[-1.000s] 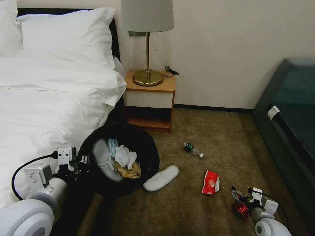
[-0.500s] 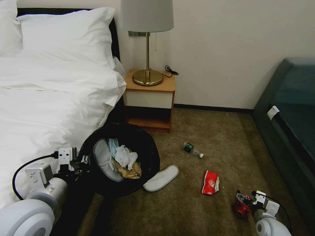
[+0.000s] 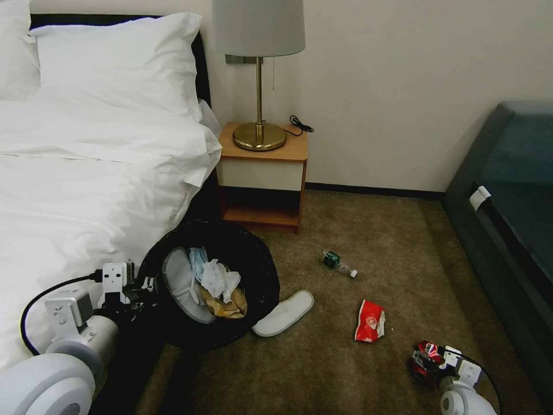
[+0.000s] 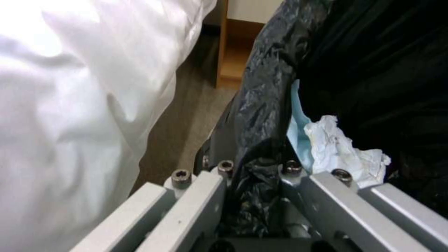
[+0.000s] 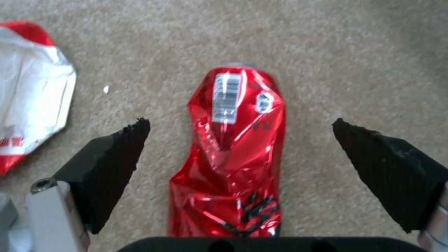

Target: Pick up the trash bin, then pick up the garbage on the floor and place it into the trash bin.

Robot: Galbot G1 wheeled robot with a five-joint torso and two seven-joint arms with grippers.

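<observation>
A: Largest item first?

B: White bed (image 3: 86, 173), smooth crumpled linen, on the robot's left. Beside it a wooden nightstand (image 3: 264, 173) carried a brass-based lamp (image 3: 259, 86). Floor was short tan carpet (image 3: 374, 230).

A: The bin?

B: The trash bin (image 3: 253, 271), round and black, sat tilted toward the camera beside the bed, its rim wrapped in a glossy crinkled black bag. Inside: a flat white slipper, a pale blue piece, a crumpled white tissue (image 4: 348, 154) and tan paper. The left gripper (image 4: 254, 175) was clamped onto the bagged rim, metal fingers (image 4: 196, 196) pressed on either side of the plastic.

A: Loose litter?

B: A second flat white slipper (image 3: 283, 313) lay touching the bin's base. Further right, a red-and-white snack wrapper (image 3: 369, 321), flattened and creased. Well apart, toward the nightstand, a small green bottle (image 3: 337, 263) lay on its side.

A: Right arm?

B: The right gripper (image 5: 240, 126) was low over the carpet, spread wide, with wedge-shaped black foam pads (image 5: 117, 164) flanking a crushed red can (image 5: 236, 150), shiny and dented, barcode upward. Pads clear of the can.
</observation>
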